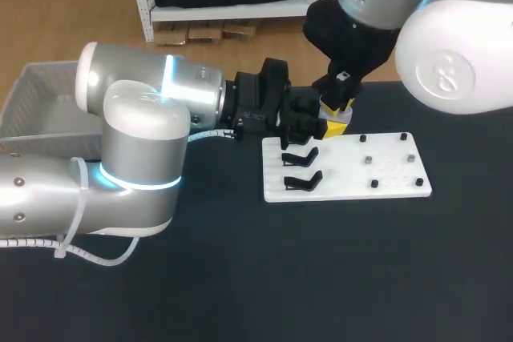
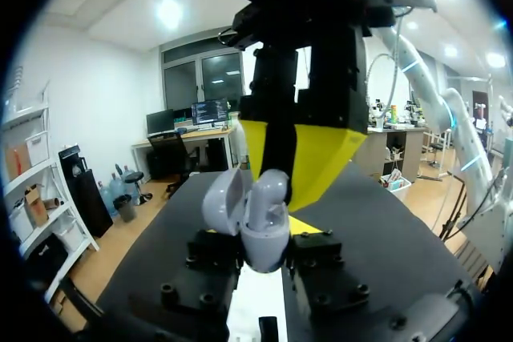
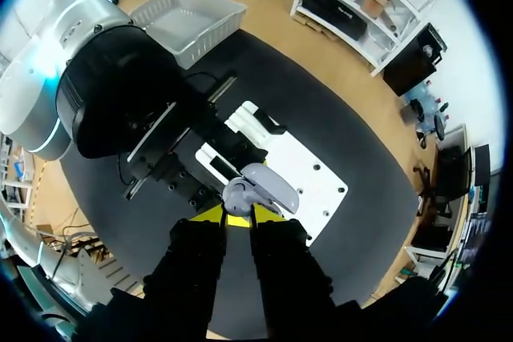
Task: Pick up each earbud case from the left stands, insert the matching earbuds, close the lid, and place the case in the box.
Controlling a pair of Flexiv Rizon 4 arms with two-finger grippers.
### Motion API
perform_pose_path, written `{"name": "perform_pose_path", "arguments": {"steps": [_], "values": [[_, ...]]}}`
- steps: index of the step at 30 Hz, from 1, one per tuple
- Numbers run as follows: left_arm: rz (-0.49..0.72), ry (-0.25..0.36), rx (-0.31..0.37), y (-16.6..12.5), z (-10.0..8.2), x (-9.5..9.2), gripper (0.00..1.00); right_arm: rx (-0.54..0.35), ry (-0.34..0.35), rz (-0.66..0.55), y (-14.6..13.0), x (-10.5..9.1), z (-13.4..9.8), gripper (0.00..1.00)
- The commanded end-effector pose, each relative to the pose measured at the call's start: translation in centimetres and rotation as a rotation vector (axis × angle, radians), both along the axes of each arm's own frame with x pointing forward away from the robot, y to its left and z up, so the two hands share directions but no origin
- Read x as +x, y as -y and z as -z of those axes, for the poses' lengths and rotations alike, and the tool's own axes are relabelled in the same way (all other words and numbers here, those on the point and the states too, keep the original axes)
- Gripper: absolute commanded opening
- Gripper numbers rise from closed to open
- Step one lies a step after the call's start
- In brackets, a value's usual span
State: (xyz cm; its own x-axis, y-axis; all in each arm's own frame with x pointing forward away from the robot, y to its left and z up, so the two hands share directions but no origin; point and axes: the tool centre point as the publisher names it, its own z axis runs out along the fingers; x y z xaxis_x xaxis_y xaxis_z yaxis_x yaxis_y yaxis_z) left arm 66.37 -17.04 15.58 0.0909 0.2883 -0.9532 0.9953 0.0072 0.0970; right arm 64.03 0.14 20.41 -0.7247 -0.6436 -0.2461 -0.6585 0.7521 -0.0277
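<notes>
Our left claw [image 2: 260,260] clamps the open case [image 2: 263,234] from both sides, with our right claw [image 3: 238,215] at the upper part of the case, and we cannot tell whether that one grips anything.

Case [image 3: 261,188] over board [image 1: 393,171], box [image 1: 32,78] leftward

Bright, even overhead light; ceiling lamps [image 2: 169,12] flare in left wrist view, glare on right arm [image 1: 449,54], soft shadows on dark tabletop [image 1: 337,278].
</notes>
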Motion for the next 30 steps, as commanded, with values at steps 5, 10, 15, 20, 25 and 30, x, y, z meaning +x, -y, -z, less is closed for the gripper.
{"name": "perform_pose_path", "arguments": {"steps": [5,10,15,20,25,30], "values": [[-0.006,0.006,-0.010,-0.03,0.19,-0.14,0.00,-0.022,-0.005,-0.017,-0.20,0.22,0.09,0.00],[-0.006,0.006,-0.010,-0.03,0.19,-0.14,0.00,-0.028,-0.005,-0.020,-0.19,0.29,0.22,0.00],[-0.006,0.006,-0.010,-0.03,0.19,-0.14,0.00,-0.034,-0.006,-0.021,-0.27,0.26,0.41,0.00],[-0.006,0.006,-0.010,-0.03,0.19,-0.14,0.00,-0.045,-0.007,-0.029,-0.19,0.05,0.57,0.00],[-0.006,0.006,-0.010,-0.03,0.19,-0.14,0.00,-0.049,-0.006,-0.026,-0.08,-0.02,0.64,0.00],[-0.006,0.006,-0.010,-0.03,0.19,-0.14,0.00,-0.040,-0.001,-0.017,-0.25,-0.08,0.37,0.19]]}}
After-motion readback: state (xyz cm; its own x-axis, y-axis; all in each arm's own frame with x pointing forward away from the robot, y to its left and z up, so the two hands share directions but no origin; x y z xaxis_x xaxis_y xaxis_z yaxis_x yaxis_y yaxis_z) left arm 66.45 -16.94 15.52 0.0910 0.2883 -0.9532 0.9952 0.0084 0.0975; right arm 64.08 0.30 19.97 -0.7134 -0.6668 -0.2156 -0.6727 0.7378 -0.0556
